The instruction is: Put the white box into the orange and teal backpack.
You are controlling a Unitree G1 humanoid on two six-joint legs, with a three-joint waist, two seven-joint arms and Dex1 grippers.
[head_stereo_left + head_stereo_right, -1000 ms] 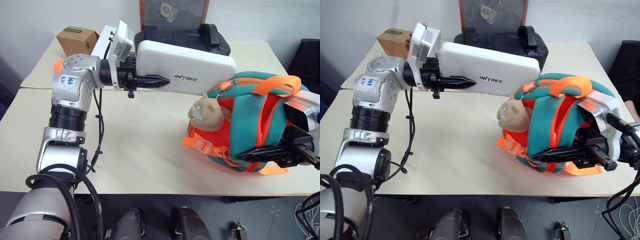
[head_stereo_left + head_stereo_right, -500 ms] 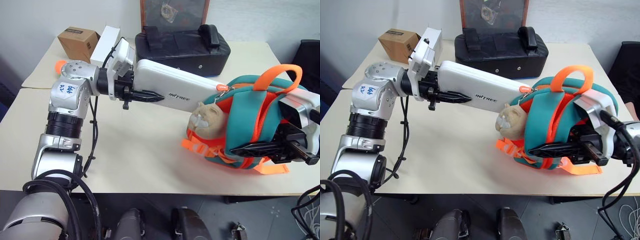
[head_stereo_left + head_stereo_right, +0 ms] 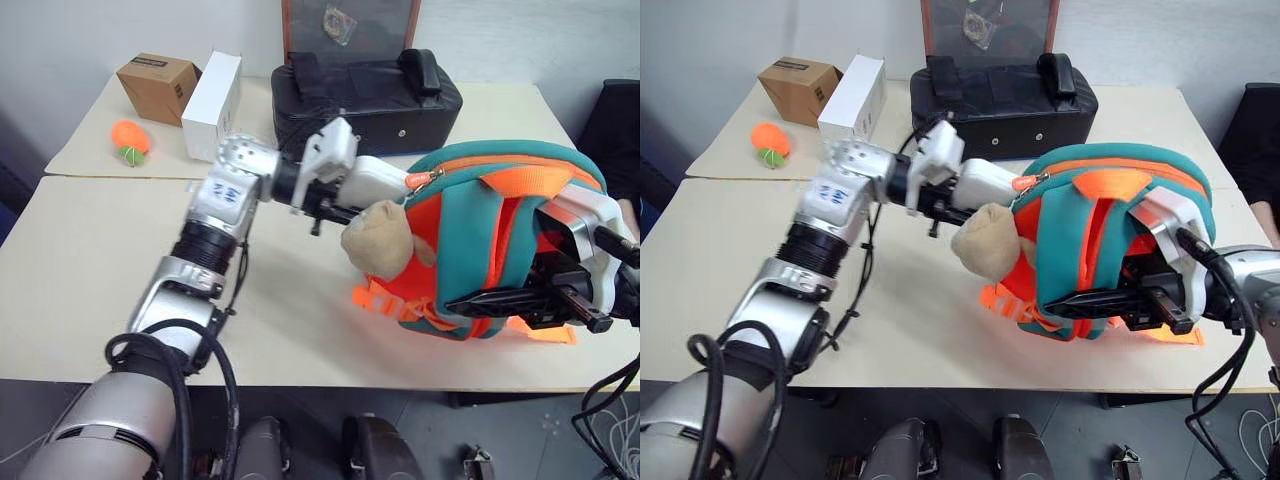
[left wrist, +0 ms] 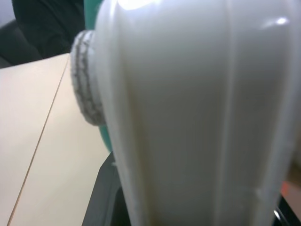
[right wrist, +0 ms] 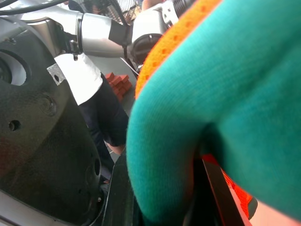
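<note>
While held, white box (image 3: 380,184) enters backpack (image 3: 520,200) mouth.

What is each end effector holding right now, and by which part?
The left end effector grips the white box by its outer end, the rest inside the orange and teal backpack. The right end effector is shut on the backpack's teal strap.

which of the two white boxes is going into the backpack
The flat rounded white box held in the left pincer, its far end inside the orange and teal backpack. The tall sharp-cornered white carton stands untouched beside the brown box.
</note>
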